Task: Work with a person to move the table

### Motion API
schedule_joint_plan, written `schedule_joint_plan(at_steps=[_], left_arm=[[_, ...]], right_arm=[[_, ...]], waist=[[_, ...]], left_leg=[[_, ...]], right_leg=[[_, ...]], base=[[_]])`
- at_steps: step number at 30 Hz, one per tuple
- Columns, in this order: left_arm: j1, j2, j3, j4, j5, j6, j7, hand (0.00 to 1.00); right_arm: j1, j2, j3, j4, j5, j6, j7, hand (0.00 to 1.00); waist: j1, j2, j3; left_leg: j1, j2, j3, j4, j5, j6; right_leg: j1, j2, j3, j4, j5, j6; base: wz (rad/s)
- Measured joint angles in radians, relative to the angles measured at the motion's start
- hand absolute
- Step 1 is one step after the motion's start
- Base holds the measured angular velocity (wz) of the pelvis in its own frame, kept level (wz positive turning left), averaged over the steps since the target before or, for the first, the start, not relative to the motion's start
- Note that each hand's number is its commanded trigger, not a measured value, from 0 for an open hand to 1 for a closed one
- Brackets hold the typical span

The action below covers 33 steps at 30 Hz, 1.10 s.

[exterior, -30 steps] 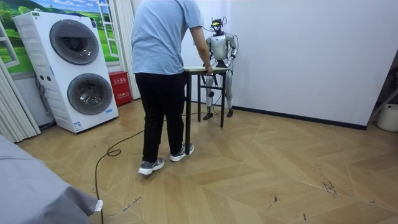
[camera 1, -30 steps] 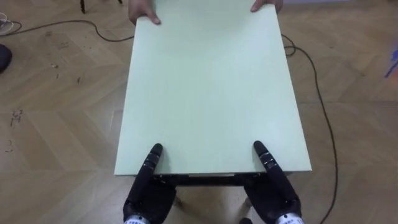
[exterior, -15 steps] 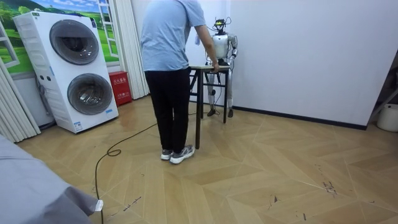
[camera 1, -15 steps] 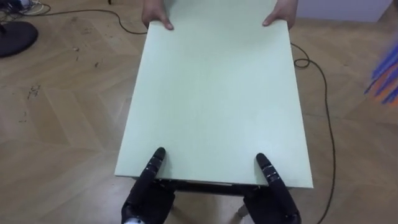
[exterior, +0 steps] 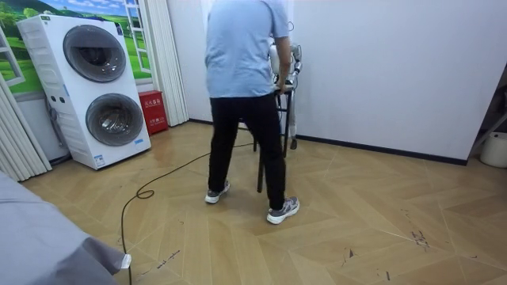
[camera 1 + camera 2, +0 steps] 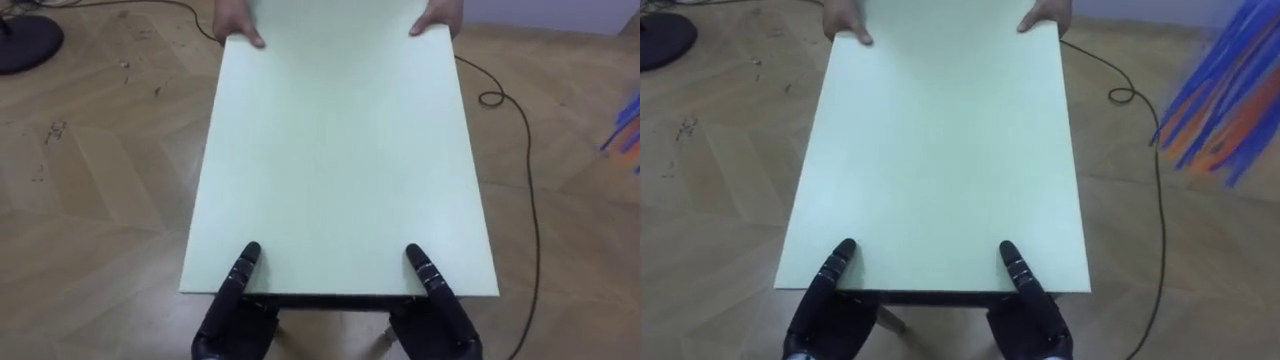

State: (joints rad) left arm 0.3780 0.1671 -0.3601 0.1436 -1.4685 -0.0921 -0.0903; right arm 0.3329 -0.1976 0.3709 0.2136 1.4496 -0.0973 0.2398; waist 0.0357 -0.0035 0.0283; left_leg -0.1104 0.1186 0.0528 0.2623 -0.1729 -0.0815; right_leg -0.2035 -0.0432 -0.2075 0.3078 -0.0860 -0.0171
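Note:
A table with a pale green top [image 6: 340,150] reaches from me to a person [image 5: 244,71] at its far end. The person's two hands [image 6: 235,22] hold the far corners, thumbs on the top. My left hand [image 6: 235,315] clamps the near edge at the left, its thumb [image 6: 243,265] lying on the top and the palm below. My right hand [image 6: 440,318] clamps the same edge at the right in the same way. In the room view the person stands with their back to the camera and hides most of me; a dark table leg [image 5: 260,158] shows beside their legs.
A black cable [image 6: 520,150] runs over the wooden floor to the right of the table. A dark round base [image 6: 30,40] lies at the far left. Blue and orange strips [image 6: 1215,100] hang at my right. Stacked washing machines [image 5: 91,87] stand at the room view's left, a white wall [image 5: 380,71] behind.
The person has stepped toward the room view's right with the table's far end and now stands in front of me. My hands keep their hold on the near edge.

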Motion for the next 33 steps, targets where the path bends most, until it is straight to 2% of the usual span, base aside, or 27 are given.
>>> schedule_joint_plan(at_steps=[4,9,15,19,20,22,25,26,29,31,33], left_arm=[[0.029,0.0,0.0,-0.001,-0.013,-0.014,-0.038,1.0],[0.033,0.0,-0.019,-0.007,-0.025,-0.057,-0.041,1.0],[0.034,0.008,-0.038,-0.007,-0.026,-0.084,-0.041,1.0],[0.034,0.007,-0.039,-0.007,-0.027,-0.084,-0.038,1.0],[0.034,0.01,-0.041,-0.011,-0.031,-0.084,-0.035,1.0],[0.035,0.012,-0.042,-0.013,-0.033,-0.085,-0.033,1.0],[0.034,0.012,-0.044,-0.015,-0.052,-0.092,-0.028,1.0],[0.034,0.011,-0.045,-0.015,-0.053,-0.092,-0.028,1.0],[0.034,0.008,-0.045,-0.015,-0.064,-0.092,-0.024,1.0],[0.033,0.006,-0.044,-0.015,-0.062,-0.092,-0.024,1.0],[0.031,0.007,-0.043,-0.015,-0.062,-0.096,-0.024,1.0]], right_arm=[[-0.008,0.0,0.002,-0.002,-0.019,0.001,0.0,1.0],[-0.031,0.003,0.008,0.006,-0.039,0.0,0.0,1.0],[-0.018,0.008,0.011,0.009,-0.037,-0.004,0.0,1.0],[-0.018,0.008,0.01,0.005,-0.038,-0.004,0.0,1.0],[-0.018,0.005,0.01,0.002,-0.038,-0.004,0.0,1.0],[-0.021,0.005,0.011,0.002,-0.041,-0.004,-0.006,1.0],[-0.044,-0.003,0.027,0.002,-0.047,-0.012,-0.03,1.0],[-0.047,-0.005,0.029,0.002,-0.061,-0.015,-0.04,1.0],[-0.057,0.003,0.026,0.002,-0.079,-0.016,-0.051,1.0],[-0.055,0.006,0.023,0.002,-0.078,-0.016,-0.054,1.0],[-0.055,0.008,0.023,0.001,-0.08,-0.018,-0.054,1.0]], waist=[[0.001,0.002,-0.002],[0.002,0.003,-0.0022],[-0.007,0.008,-0.0013],[-0.009,0.014,-0.0027],[-0.01,0.018,-0.0025],[0.001,0.018,-0.0029],[-0.001,0.019,-0.0025],[0.001,0.018,-0.0022],[0.001,0.016,-0.0007],[-0.004,0.017,-0.0005],[-0.016,0.016,-0.0006]], left_leg=[[0.001,-0.003,-0.012,-0.007,0.0,0.0],[-0.008,-0.005,-0.039,0.001,0.001,0.001],[-0.021,-0.001,-0.003,0.03,0.001,0.001],[-0.023,-0.006,-0.003,0.03,0.003,0.006],[-0.025,-0.008,-0.003,0.029,0.006,0.01],[-0.022,-0.012,0.003,0.028,0.008,0.013],[-0.025,-0.032,0.012,0.028,0.014,0.023],[-0.025,-0.04,0.031,0.031,0.014,0.031],[-0.042,-0.075,0.029,0.058,0.002,0.055],[-0.064,-0.091,0.013,0.078,-0.006,0.068],[-0.087,-0.118,-0.031,0.085,0.0,0.079]], right_leg=[[0.011,-0.003,-0.014,-0.007,-0.002,0.004],[0.037,-0.011,-0.059,-0.017,-0.016,0.011],[0.07,-0.016,-0.073,-0.011,-0.054,0.023],[0.09,-0.019,-0.081,-0.016,-0.063,0.029],[0.098,-0.024,-0.096,-0.016,-0.063,0.03],[0.104,-0.031,-0.103,-0.012,-0.064,0.031],[0.097,-0.064,-0.121,0.025,-0.082,0.043],[0.097,-0.08,-0.126,0.042,-0.092,0.051],[0.076,-0.132,-0.135,0.118,-0.129,0.071],[0.08,-0.151,-0.154,0.132,-0.138,0.082],[0.091,-0.167,-0.167,0.131,-0.141,0.087]], base=[[0.14],[0.27],[0.4],[0.31],[0.26],[0.19],[0.24],[0.27],[0.3],[0.48],[0.6]])
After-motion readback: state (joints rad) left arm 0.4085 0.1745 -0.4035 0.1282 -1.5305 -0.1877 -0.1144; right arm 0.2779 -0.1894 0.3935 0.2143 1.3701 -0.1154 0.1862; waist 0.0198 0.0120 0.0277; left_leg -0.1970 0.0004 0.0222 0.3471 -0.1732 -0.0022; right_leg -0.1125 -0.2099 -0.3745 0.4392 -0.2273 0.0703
